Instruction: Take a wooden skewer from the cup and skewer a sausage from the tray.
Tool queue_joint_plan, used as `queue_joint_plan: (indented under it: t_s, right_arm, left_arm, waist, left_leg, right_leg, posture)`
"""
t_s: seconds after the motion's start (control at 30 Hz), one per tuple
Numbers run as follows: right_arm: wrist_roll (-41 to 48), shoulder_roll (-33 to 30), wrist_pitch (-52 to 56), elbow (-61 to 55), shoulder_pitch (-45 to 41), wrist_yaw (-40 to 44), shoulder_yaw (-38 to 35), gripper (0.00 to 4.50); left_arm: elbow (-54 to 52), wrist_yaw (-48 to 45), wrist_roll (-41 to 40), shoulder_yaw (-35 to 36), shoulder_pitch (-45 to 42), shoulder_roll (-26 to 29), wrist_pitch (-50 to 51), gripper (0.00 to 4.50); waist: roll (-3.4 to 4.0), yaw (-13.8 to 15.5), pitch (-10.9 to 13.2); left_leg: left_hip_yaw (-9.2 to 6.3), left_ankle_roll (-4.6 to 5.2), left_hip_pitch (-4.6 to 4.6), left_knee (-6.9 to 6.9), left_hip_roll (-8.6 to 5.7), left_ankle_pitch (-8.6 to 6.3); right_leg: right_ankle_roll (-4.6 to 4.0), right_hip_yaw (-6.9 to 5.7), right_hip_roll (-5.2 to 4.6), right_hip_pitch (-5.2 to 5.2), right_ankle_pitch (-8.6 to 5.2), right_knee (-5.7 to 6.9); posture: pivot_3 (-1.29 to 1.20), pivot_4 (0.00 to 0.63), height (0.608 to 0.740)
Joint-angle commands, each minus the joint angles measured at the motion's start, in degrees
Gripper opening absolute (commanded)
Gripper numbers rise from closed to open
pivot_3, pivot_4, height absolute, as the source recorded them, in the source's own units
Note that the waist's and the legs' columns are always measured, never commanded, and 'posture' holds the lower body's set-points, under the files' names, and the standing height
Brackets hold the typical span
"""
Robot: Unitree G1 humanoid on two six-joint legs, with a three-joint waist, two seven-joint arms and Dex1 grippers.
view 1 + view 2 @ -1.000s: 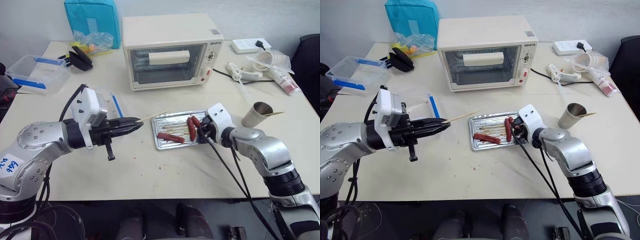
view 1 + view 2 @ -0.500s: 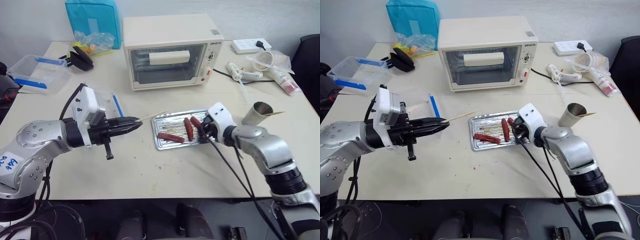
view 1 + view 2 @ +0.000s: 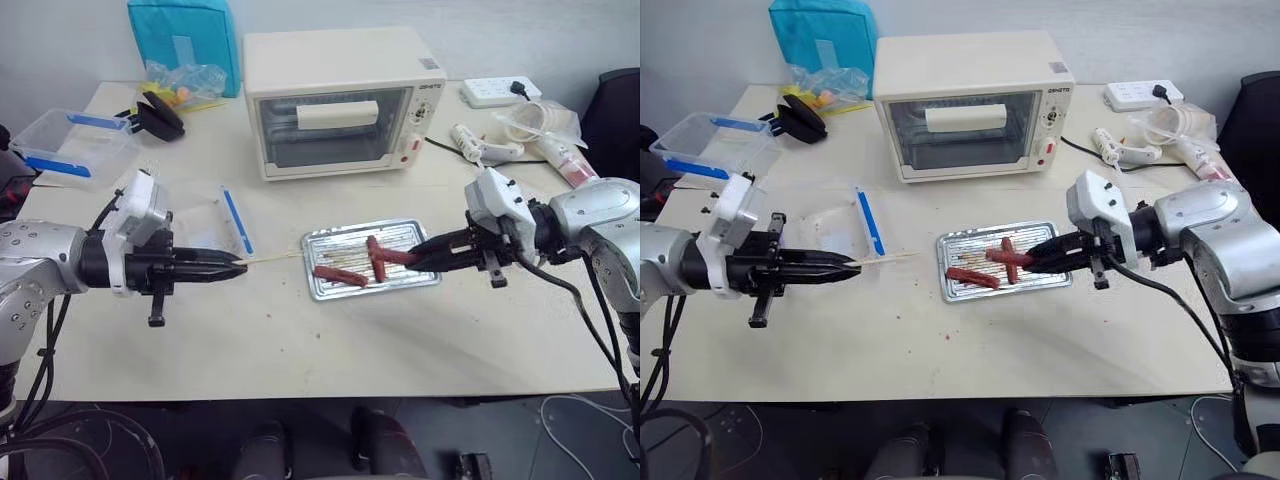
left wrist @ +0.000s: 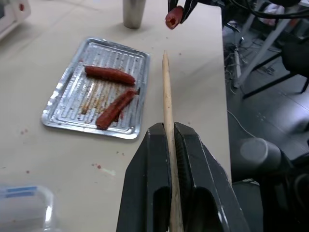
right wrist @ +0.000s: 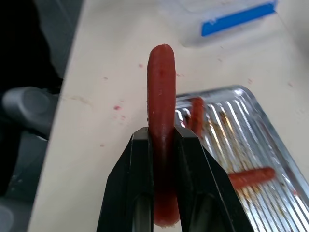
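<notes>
Writing first: small dark wording on the top right corner of the white oven (image 3: 335, 100), too fine to read. Nothing legible elsewhere.

Wooden skewer (image 4: 167, 111): thin, straight, pale tan, pointed at the free end. Clamped between the black fingers of the left gripper (image 3: 238, 267), which are pressed together on the stick. Free length sticking out level to the right, tip near the left rim of the tray (image 3: 318, 291), held above the table (image 3: 300, 350).

Sausage (image 5: 161, 111): smooth, reddish-brown, rounded at the end, finger-like. Pinched between the fingers of the right gripper (image 3: 418, 255), closed on it, rounded end jutting past the fingertips toward the left. Lifted over the right part of the tray. In the left wrist view, end of that sausage seen straight beyond the skewer tip, the two apart.

Tray: shiny silver, ribbed floor with brown streaks, raised rim, lying near the middle of the table in front of the oven. Two more sausages alike inside it: one (image 3: 342, 275) lying at the left part, one (image 3: 376, 260) slanted nearer the middle.

Cup (image 4: 133, 12): seen in the left wrist view, standing beyond the tray's far end.

Also on the table: clear plastic box with blue clips (image 3: 70, 150) at far left, teal bag (image 3: 185, 40) at the far edge, white power strip (image 3: 500, 90) at far right, clear lid with a blue strip (image 3: 225, 220) just left of the tray.
</notes>
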Motion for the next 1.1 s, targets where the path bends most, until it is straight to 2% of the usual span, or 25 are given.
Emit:
queue_joint_plan:
  t_s: [0.03,0.27,0.63,1.1]
  right_arm:
    - [1.27,0.19,-0.77,-1.20,-1.92,2.74,-1.29,0.43]
    - [0.89,4.17,0.59,-5.91,-1.80,0.45,0.81,0.43]
    - [-0.35,6.64,1.58,-8.54,-1.21,-2.24,1.90,0.43]
    - [-2.59,6.00,-0.27,-5.13,-1.34,-1.92,1.73,0.43]
  left_arm:
    - [-2.49,-1.57,-0.65,0.57,-0.96,1.48,-0.21,0.00]
    - [-5.00,-0.65,-0.86,-1.33,-2.79,0.34,0.56,0.00]
    - [-3.43,0.36,1.79,-6.07,-7.74,-2.82,-0.56,0.00]
    - [-2.08,-2.64,3.24,-4.08,-6.13,0.08,-1.41,0.00]
  waist:
    - [0.00,0.03,0.00]
    - [0.00,0.10,0.00]
    - [0.00,0.15,0.00]
    - [0.00,0.09,0.00]
  left_leg:
    - [0.00,-0.01,0.00,0.00,0.00,0.00]
    - [-0.01,-0.07,0.03,0.06,0.00,0.04]
    - [-0.01,-0.07,-0.02,0.32,-0.11,0.03]
    - [-0.01,-0.05,-0.04,0.42,-0.10,0.01]
  right_leg:
    - [0.00,0.00,-0.01,0.00,0.00,0.02]
    - [-0.03,0.00,-0.02,-0.01,-0.01,0.15]
    - [-0.03,0.00,-0.04,-0.01,-0.01,0.31]
    - [-0.03,0.01,-0.02,-0.01,-0.01,0.38]
  posture:
    - [0.00,0.150,0.740]
    - [0.00,0.150,0.740]
    - [0.00,0.150,0.740]
    - [0.00,0.150,0.740]
